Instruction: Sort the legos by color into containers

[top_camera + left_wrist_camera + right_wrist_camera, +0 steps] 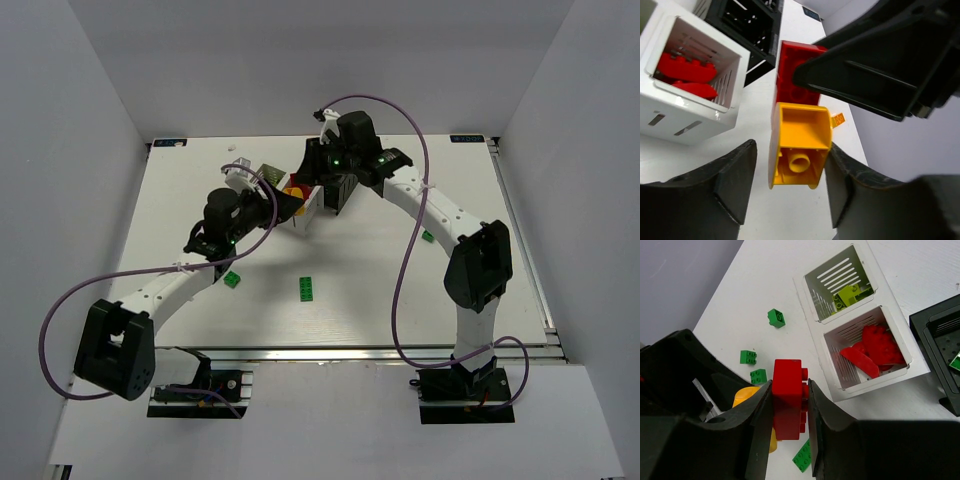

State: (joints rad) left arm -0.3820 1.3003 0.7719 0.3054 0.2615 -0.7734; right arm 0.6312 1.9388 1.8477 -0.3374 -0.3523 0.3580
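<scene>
Two stuck, prob. — right claw (pixel 788 405) clamps red brick (pixel 787 377); left claw (pixel 790 175) open round yellow brick (pixel 800 135) to split them.

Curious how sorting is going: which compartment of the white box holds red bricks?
The compartment nearer the black box: red bricks lie in it, while the other compartment holds lime green bricks.

Bright, even light, soft shadows, wrist foregrounds blurred (mild glare)

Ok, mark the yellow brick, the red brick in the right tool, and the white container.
yellow brick (pixel 800 145), left wrist view, hollow underside.
red brick (pixel 788 385), right wrist view, side face.
white container (pixel 849 313), right wrist view, dividing rim.
</scene>
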